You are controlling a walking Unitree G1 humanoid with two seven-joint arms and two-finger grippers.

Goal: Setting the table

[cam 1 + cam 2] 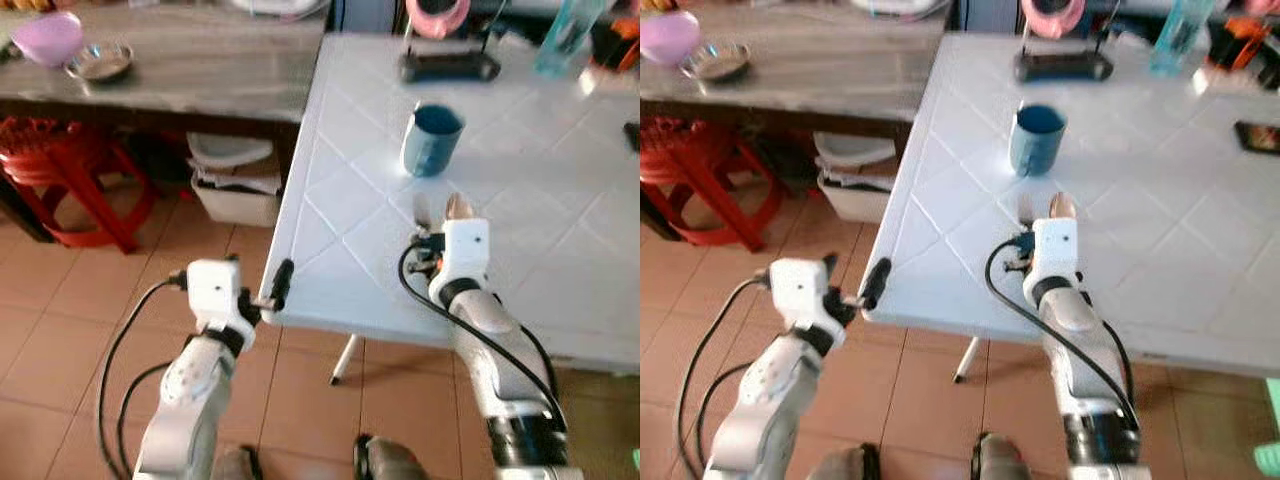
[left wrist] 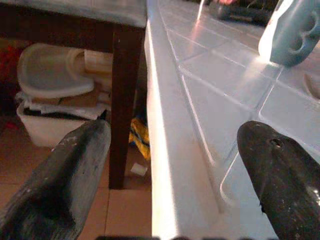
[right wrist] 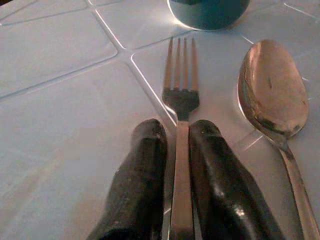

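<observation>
Two pieces of cutlery lie at the place setting on the white tiled bench (image 1: 350, 160): a steel fork (image 3: 181, 85), its handle clamped between the right gripper (image 3: 172, 137) fingers, tines toward the blue mug (image 1: 432, 138), and a glossy oval spoon (image 3: 272, 87) just beside it. Releasing the fork seems to be what remains. Idle at the bench's edge, the left gripper (image 2: 172, 165) has its rubbery fingers apart.

A steel fork (image 3: 180, 95) and spoon (image 3: 272, 95) lie side by side, near a blue cup (image 1: 432, 139).
</observation>
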